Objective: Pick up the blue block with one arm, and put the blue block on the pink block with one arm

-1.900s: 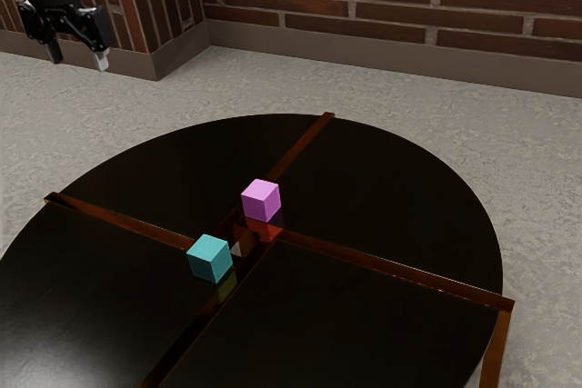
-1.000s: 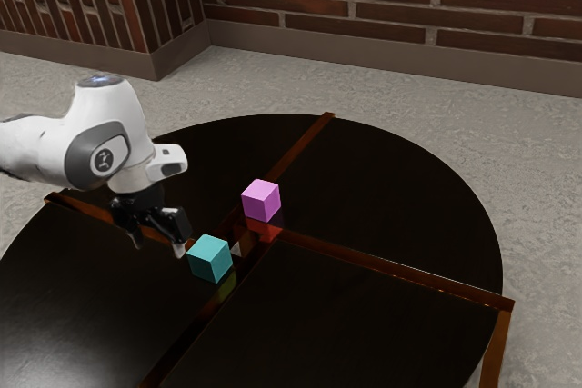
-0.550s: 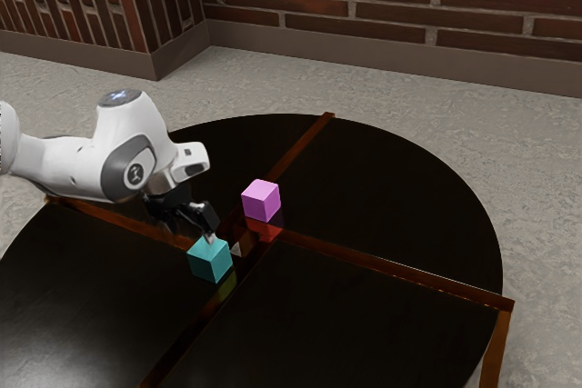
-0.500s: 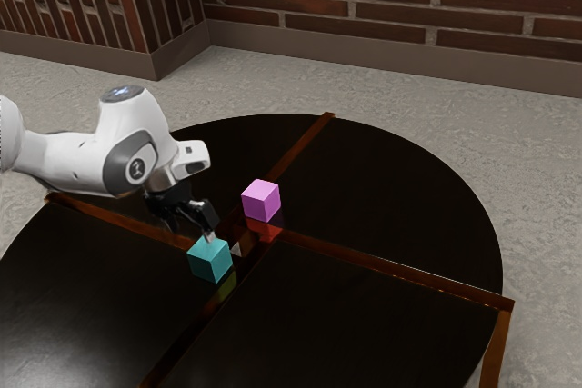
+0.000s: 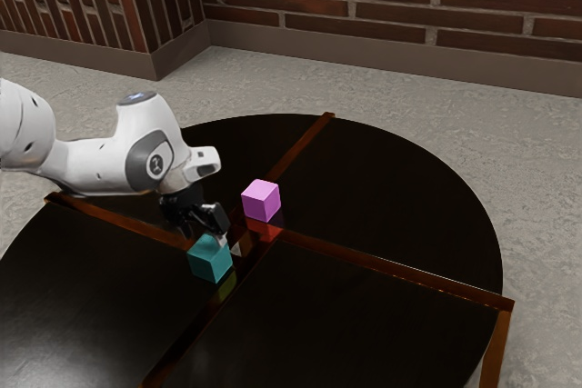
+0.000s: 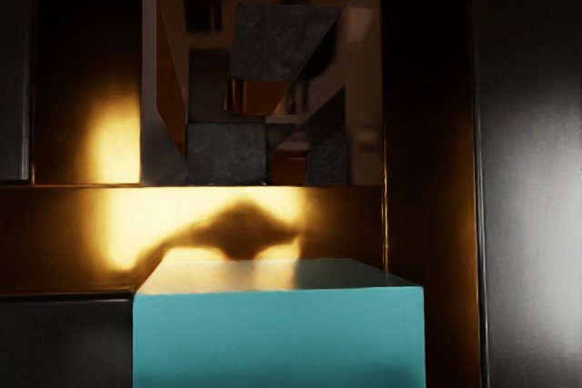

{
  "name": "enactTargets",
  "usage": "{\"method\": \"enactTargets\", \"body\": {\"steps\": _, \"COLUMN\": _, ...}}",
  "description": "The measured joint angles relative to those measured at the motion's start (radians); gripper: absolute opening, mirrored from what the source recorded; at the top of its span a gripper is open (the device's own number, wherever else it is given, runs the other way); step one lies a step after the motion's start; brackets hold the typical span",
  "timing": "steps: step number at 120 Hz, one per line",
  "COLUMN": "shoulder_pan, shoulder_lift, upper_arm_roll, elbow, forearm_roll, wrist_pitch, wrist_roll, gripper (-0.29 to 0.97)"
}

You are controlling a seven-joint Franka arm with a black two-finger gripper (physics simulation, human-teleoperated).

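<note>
1. Blue block (image 5: 210, 258) sits flat on the bench (image 5: 382, 179), right by the crossing of the two raised wooden strips (image 5: 391, 270). It is on the near side of the crossing, toward the exterior view's left.
2. Pink block (image 5: 261, 199) is on the far side of the same crossing. It is near the blue one but not touching it, with a strip between them.
3. Pincer (image 5: 207, 230) hangs just above the blue block's top with its fingers spread, holding nothing. In the wrist view the block (image 6: 278, 333) is directly under the hand.
4. Handling, as a guess: a small rigid cube, likely light, with flat smooth faces. It shouldn't deform, but it could slip if pinched near a top edge or off-square.
5. Where to grip: two opposite vertical faces, about mid-height, with the fingers parallel to them. The strip runs close beside the block, so check finger clearance on that side.
6. Placement risk: the pink top is no bigger than the blue base, so there is little margin. Centre it and square it up before release.
7. Markings: no writing, brand or label on either block or the bench. The arm has a small round emblem on one joint (image 5: 156, 163), which is unreadable.
</note>
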Motion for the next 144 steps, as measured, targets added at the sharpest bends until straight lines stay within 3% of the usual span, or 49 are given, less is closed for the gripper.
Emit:
{"method": "enactTargets", "body": {"steps": 35, "shoulder_pan": -0.022, "shoulder_lift": 0.065, "upper_arm_roll": 0.000, "elbow": 0.056, "forearm_roll": 0.014, "wrist_pitch": -0.021, "wrist_roll": 0.033, "gripper": 0.68}}
{"method": "enactTargets", "body": {"steps": 72, "shoulder_pan": -0.023, "shoulder_lift": 0.089, "upper_arm_roll": 0.002, "elbow": 0.061, "forearm_roll": 0.116, "wrist_pitch": -0.052, "wrist_roll": 0.000, "gripper": 0.68}}
{"method": "enactTargets", "body": {"steps": 144, "shoulder_pan": -0.025, "shoulder_lift": 0.108, "upper_arm_roll": 0.002, "elbow": 0.060, "forearm_roll": 0.128, "wrist_pitch": -0.046, "wrist_roll": -0.084, "gripper": 0.58}}
